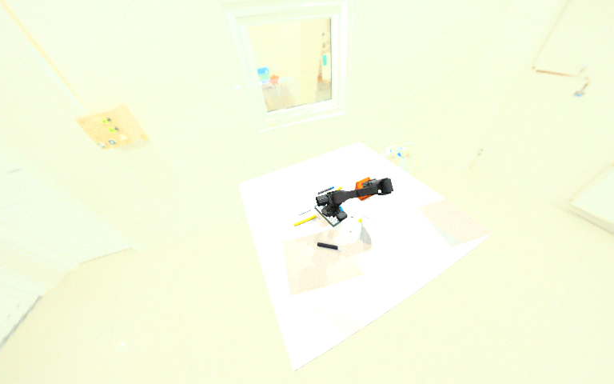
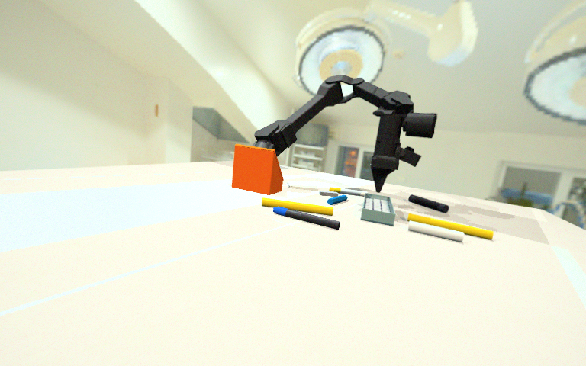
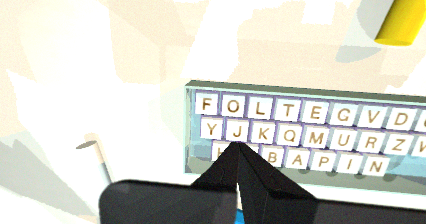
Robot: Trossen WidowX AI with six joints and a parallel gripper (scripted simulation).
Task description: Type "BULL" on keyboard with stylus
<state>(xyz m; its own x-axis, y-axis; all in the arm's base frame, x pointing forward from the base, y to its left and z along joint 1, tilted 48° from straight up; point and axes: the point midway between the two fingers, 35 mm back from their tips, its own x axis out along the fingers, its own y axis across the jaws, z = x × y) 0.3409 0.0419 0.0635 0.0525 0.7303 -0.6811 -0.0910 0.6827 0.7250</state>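
Observation:
My gripper [image 2: 378, 190] [image 3: 236, 149] is shut and empty, pointing down just above the keyboard. The keyboard [image 2: 380, 217] [image 3: 300, 90] is a grey-green tray of white lettered keys. In the wrist view the fingertips overlap its lower left part, just below the J key [image 3: 238, 133]. The B key [image 3: 272, 158], U key [image 3: 343, 140] and L key [image 3: 260, 109] show. A short blue stick [image 2: 337, 199] [image 3: 240, 216] lies on the desk beside the keyboard, mostly hidden behind the fingers in the wrist view. Which of the sticks is the stylus, I cannot tell.
A yellow stick [image 2: 296, 206] and a blue-tipped black pen [image 2: 310, 219] lie left of the keyboard. Right are a black stick [image 2: 428, 203], another yellow stick [image 2: 450, 226] and a white stick [image 2: 436, 231]. A yellow-ended white pen [image 2: 348, 191] lies behind. An orange block [image 2: 255, 168] stands at the arm's base.

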